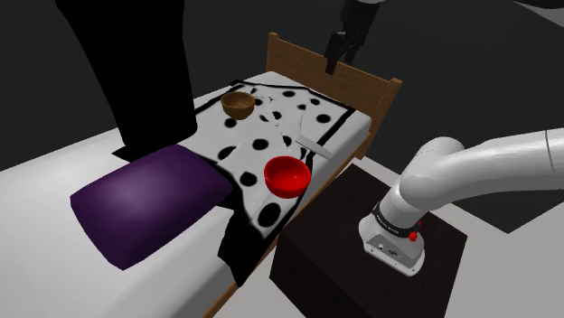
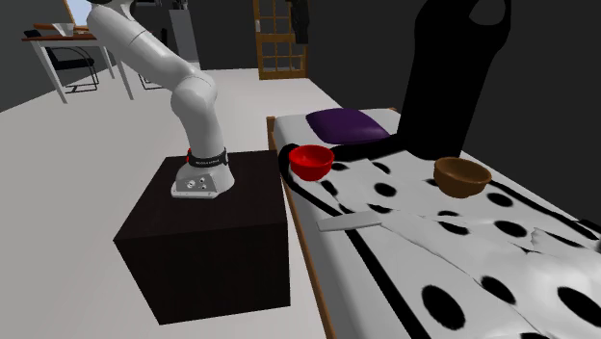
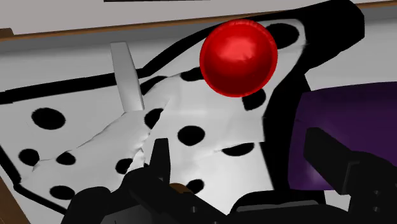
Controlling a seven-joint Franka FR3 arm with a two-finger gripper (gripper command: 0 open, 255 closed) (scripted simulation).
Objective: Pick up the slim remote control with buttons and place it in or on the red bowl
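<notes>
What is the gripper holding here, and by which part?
Nothing. The gripper is open and empty; the remote lies on the spotted bedcover.

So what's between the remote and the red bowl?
Only the spotted bedspread. The stretch from the remote to the red bowl is otherwise bare, clearest in the wrist view.

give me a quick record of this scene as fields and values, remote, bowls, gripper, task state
remote: pale grey slim bar, flat on the dotted blanket, near the bed edge by the stand
red bowl: upright, empty, apart from the remote, next to the purple pillow
brown bowl: farther across the blanket, empty
gripper: open, holding nothing, raised high above the bed
task state: remote not yet picked up
</notes>
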